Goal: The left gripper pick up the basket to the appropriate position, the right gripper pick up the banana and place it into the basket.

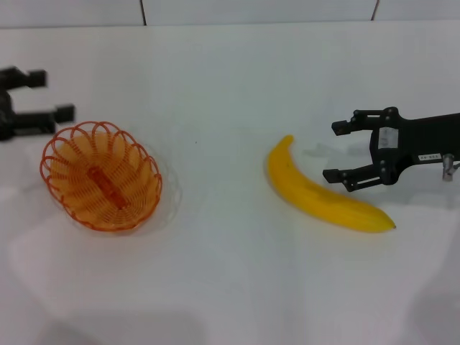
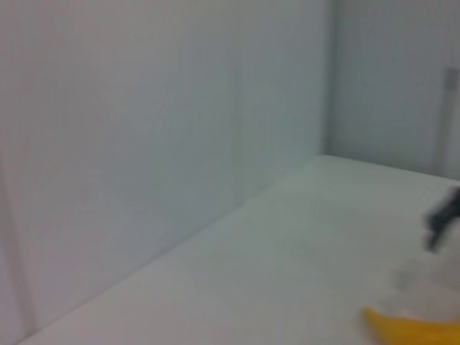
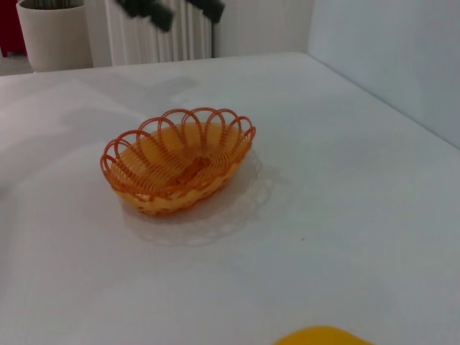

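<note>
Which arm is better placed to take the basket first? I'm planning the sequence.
Left. The left tool, open, sits at the basket rim's far left edge. The right tool, also open, is beside the banana, across the table.

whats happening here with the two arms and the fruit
Nothing is held yet. The left gripper sits open just behind the empty orange basket on the white table. The right gripper is open beside the banana, which lies on the table apart from the basket.
</note>
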`<state>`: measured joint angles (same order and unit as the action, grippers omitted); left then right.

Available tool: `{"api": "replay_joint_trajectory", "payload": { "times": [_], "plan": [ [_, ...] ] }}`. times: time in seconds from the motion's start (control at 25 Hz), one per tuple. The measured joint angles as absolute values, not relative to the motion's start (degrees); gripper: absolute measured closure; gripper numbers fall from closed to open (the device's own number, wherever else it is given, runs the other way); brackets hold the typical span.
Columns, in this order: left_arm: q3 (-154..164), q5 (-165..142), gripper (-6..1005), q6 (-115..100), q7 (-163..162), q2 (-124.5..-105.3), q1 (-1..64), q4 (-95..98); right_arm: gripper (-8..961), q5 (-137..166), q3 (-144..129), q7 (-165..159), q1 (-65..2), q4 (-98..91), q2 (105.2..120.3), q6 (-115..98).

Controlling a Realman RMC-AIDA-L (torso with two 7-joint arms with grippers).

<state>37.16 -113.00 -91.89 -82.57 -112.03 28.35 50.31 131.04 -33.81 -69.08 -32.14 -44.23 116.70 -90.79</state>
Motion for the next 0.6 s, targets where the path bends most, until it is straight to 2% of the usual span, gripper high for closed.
{"api": "replay_joint_trajectory", "payload": {
  "times": [0.36, 0.6],
  "plan": [
    [36.9, -123.4, 92, -84.1, -102.0, -106.58, 33.6, 49.5, 49, 131.0, -33.8, -69.2, -32.5, -44.1, 116.72, -90.8],
    [37.0, -134.5, 92, -82.4, -106.4, -106.24, 38.6, 46.5, 49, 131.0, -33.8, -69.2, -33.1, -44.1, 116.72, -90.9]
  ]
}}
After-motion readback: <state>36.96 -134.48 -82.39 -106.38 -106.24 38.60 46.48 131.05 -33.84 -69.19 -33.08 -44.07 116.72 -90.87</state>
